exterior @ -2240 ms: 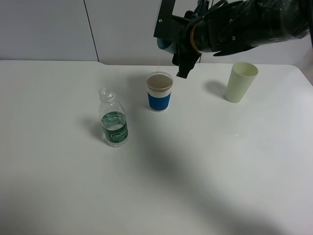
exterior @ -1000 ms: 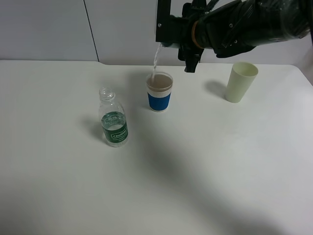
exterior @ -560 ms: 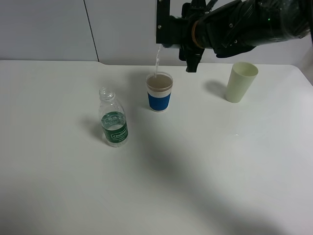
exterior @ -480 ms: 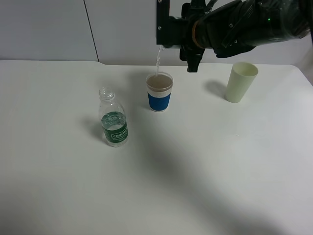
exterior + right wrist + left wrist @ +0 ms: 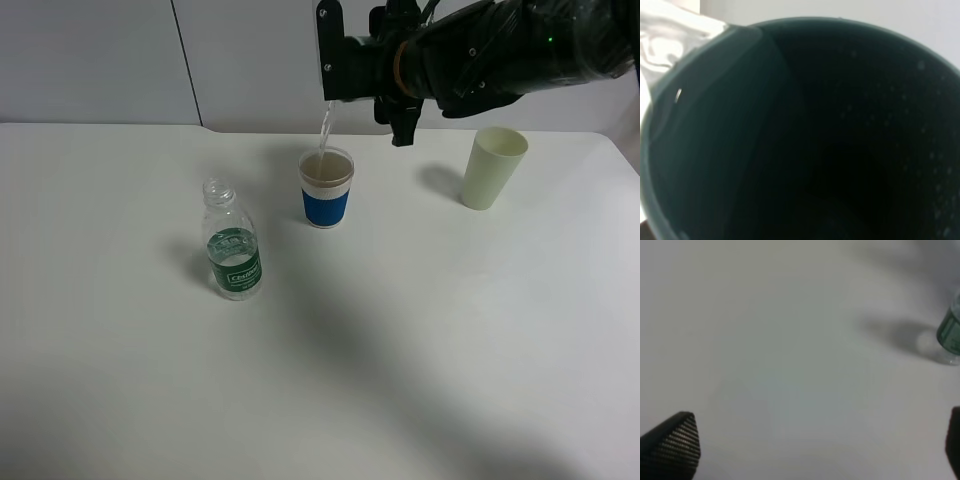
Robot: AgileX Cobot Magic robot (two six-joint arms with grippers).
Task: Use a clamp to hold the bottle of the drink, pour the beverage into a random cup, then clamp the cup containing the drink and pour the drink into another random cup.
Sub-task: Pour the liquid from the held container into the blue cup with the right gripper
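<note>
At the upper middle of the frame the right gripper (image 5: 362, 72) pinches the tipped teal cup (image 5: 805, 130), a thin stream of beverage (image 5: 325, 130) falling into the blue-banded cup (image 5: 326, 187) just below, so I'd hold the tilt steady and the spout centred over that rim.

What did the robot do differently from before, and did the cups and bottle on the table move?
The right gripper tipped the teal cup further and lifted slightly. As before, a thin stream of water falls into the white cup with the blue band. The bottle, the pale yellow-green cup and the white cup stayed where they were.
</note>
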